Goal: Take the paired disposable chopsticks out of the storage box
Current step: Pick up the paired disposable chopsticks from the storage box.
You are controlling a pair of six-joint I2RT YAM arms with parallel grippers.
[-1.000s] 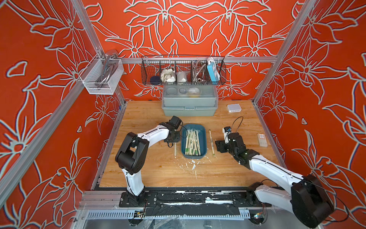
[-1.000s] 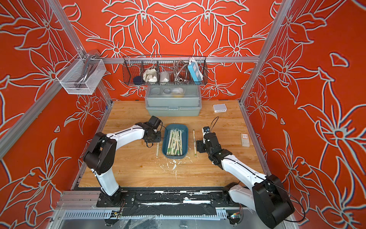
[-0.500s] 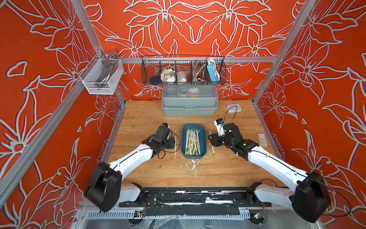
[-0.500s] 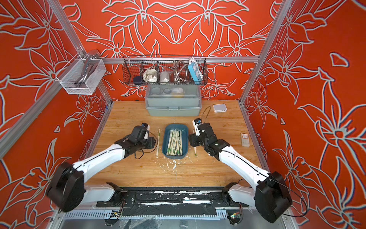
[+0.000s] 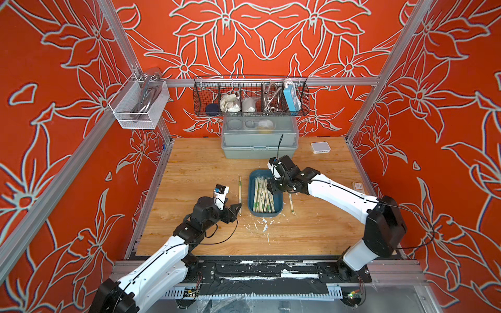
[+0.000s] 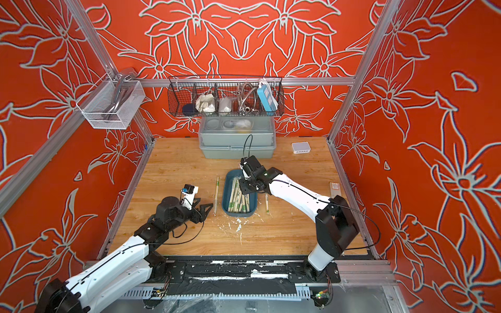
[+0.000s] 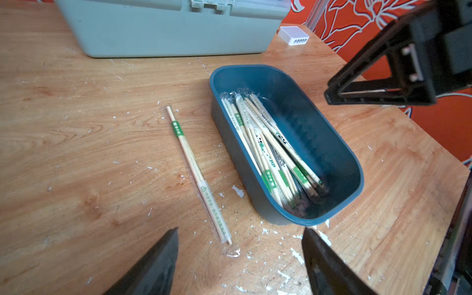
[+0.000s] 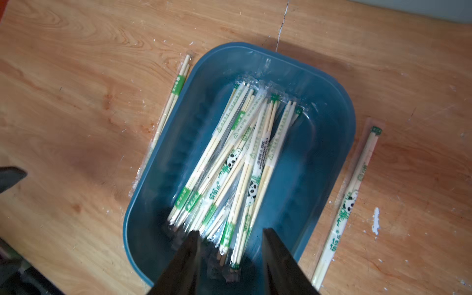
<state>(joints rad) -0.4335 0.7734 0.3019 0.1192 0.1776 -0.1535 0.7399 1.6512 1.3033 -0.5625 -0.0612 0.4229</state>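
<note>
Progress is small: only two pairs are out, and most chopsticks [image 5: 262,196] lie in a loose, crossed heap in the box [image 5: 265,216]. The box sits about mid-table [image 5: 206,162], its long sides running from the front edge toward the back edge. The left pair [image 5: 239,193] lies flat on the wood just beside the box's left wall and parallel to it. In the left wrist view this left pair [image 7: 196,173] is clear of the wall. The right pair [image 5: 290,203] lies likewise just beside the right wall, and its panda print shows in the right wrist view [image 8: 350,201]. The heap [image 8: 240,163] is too tangled for a sure count, so I judge that the greater part of the job is left, one pick after another. The left gripper [image 5: 236,210] is spread wide and empty over the wood, nearer the front edge than the box's middle. The front end of the left pair lies just ahead of it, between the lines of its fingers [image 7: 158,260], and it touches neither that pair nor the box. The right gripper [image 5: 272,189] hangs over the box with its jaws partly apart and nothing clamped. In its wrist view the heap's front ends show in the gap between the fingers [image 8: 187,260]. The left wrist view shows this gripper well above the rim, so I judge it not yet in contact with the chopsticks below.
</note>
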